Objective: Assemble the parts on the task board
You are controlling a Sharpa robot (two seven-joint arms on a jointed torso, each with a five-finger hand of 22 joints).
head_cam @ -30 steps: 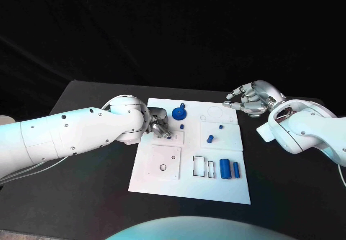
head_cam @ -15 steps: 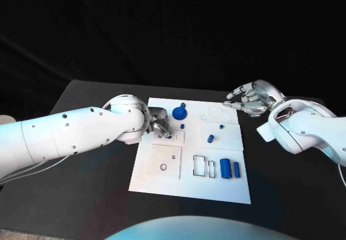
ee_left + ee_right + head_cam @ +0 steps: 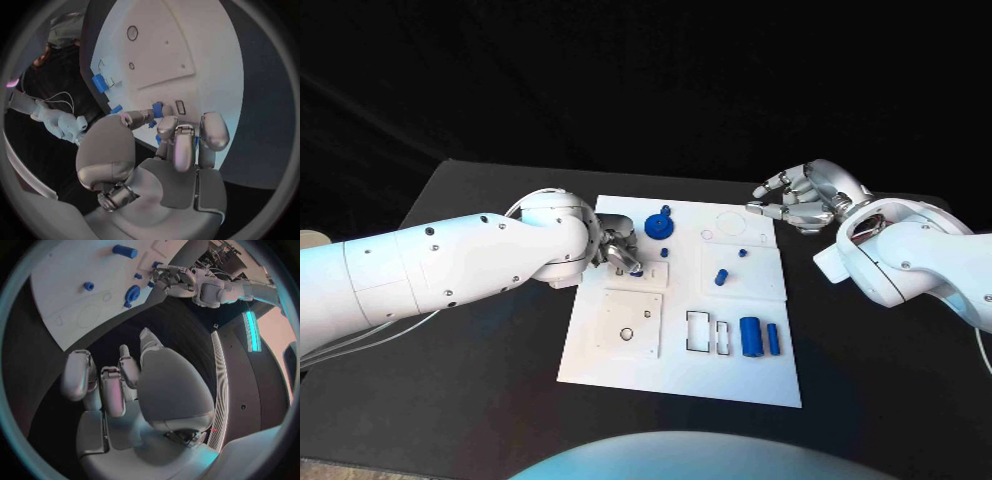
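Left hand: [image 3: 620, 252] centre left of the head frame, over the upper left part of the task board [image 3: 675, 375], fingertips [image 3: 164, 125] closed round a small blue part [image 3: 157, 110]; grasping it, to judge from the left wrist view, where blue shows between the fingers.
Change: almost none across the last second; left hand in nearly the same spot, perhaps a shade lower against the small square plate [image 3: 651, 272]; right arm unmoved; loose pieces on the board where they were.
Meaning: probably a slow, careful placing of the pinched part, seating not yet plainly done.
Right hand: [image 3: 798, 200] upper right of the head frame, beside the board's far right corner, off the board over the black table [image 3: 473, 190]; fingers curled in, nothing visible in them; clenched on nothing, as the right wrist view [image 3: 119, 385] suggests.
Blue disc: [image 3: 659, 227] upper middle of the board, just right of the left hand, with a small blue knob [image 3: 665, 211] touching its upper edge.
Short blue pegs: one [image 3: 721, 278] mid-board, a tinier one [image 3: 740, 253] just above and right of it.
Blue cylinder and bar: cylinder [image 3: 751, 338] and narrow bar [image 3: 773, 339] side by side, lower right of the board, beside two empty outlined slots [image 3: 701, 334].
Large square plate: [image 3: 630, 322] lower left of the board, holes unfilled.
Progress: early; most parts unassembled.
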